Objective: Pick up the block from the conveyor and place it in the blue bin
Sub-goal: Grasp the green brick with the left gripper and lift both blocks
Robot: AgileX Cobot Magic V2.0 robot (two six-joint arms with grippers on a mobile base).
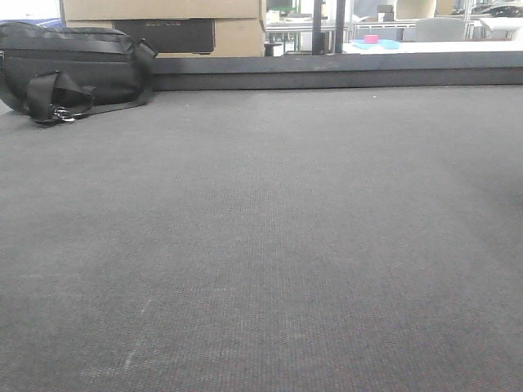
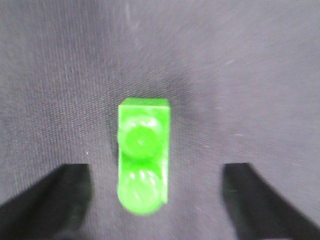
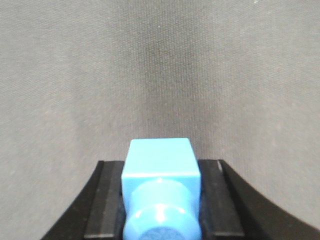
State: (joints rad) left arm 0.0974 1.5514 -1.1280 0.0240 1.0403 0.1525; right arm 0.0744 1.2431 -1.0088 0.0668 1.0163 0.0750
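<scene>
Your left gripper [image 2: 155, 175] hangs over the grey conveyor belt [image 2: 225, 60] with its jaws spread wide. The green two-stud block [image 2: 143, 155] lies flat on the belt between the two black fingers [image 2: 50, 200], touching neither. Your right gripper [image 3: 161, 205] is clamped on a blue studded block [image 3: 160, 160], with the pads [image 3: 106, 200] pressed against its left and right sides and the belt below. In the front view, a black bag [image 1: 69, 69] sits at the far left, with cardboard boxes [image 1: 237, 33] behind it.
</scene>
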